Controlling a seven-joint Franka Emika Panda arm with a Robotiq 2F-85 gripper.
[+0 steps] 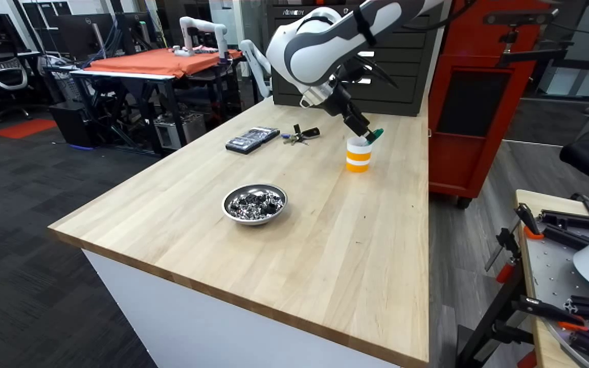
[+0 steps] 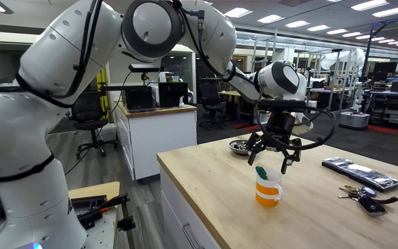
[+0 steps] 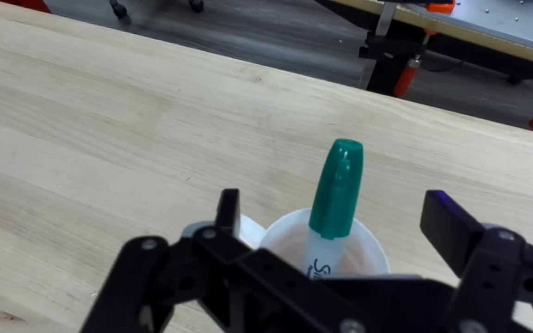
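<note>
Hanging over a white and orange striped mug (image 2: 266,191)

The black end effector (image 2: 268,164) points down just over the mug, and its two fingers (image 3: 449,231) are spread wide — it holds nothing. A green-capped white marker (image 3: 332,222) is in the mug, leaning, with its cap (image 3: 340,185) poking up past the rim. In the wrist view the cap shows between the two fingers, with space on both sides. The mug stands upright on the light wooden table (image 1: 325,266), and its white handle (image 2: 280,192) shows in an exterior view.

More things are on the table. A flat black box (image 1: 252,139) with a shiny top lies near a bunch of metal keys (image 2: 352,189) with a black fob (image 2: 371,206). Both are well apart from the mug. A round silver metal bowl (image 1: 252,222) is well apart too, and it holds lots of small shiny silver and black bits (image 1: 257,204) — too tiny to tell what they are. In an exterior view, a dark grey metal drawer chest (image 1: 404,69) stands at the far end of the table, and a tall red cabinet (image 1: 458,168) stands beside the table.
</note>
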